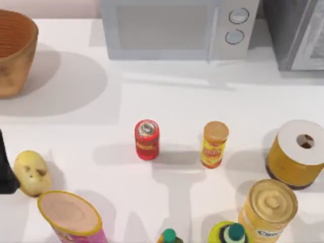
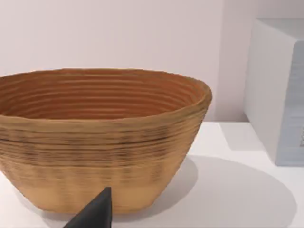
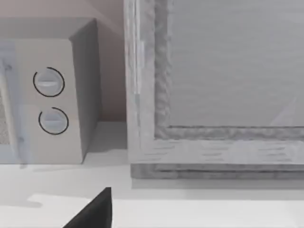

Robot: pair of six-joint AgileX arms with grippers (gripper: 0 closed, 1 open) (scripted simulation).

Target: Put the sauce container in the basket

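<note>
- The can (image 1: 147, 139) stood upright near the table's (image 1: 167, 101) middle, untouched, well apart from the basket (image 1: 15, 50) at the far left corner.
- An orange canister (image 1: 214, 144) stood just to the can's right with a gap between them, so a grasp from the left or from above looked safest, to avoid knocking it.
- The left arm (image 1: 6, 172) sat at the left edge, beside a potato (image 1: 31, 173); its wrist camera faced the basket's ribbed wall (image 2: 95, 142), which suggests it was parked, not reaching.
- A dark fingertip (image 2: 97, 211) showed there; whether the left fingers were open or closed, I could not tell.
- The right wrist camera faced the microwave (image 3: 52, 95) and a grey cabinet (image 3: 213, 95), so that arm looked idle; one fingertip (image 3: 97, 211) showed, so I could not tell there either.
- The task seemed not yet begun.
</note>
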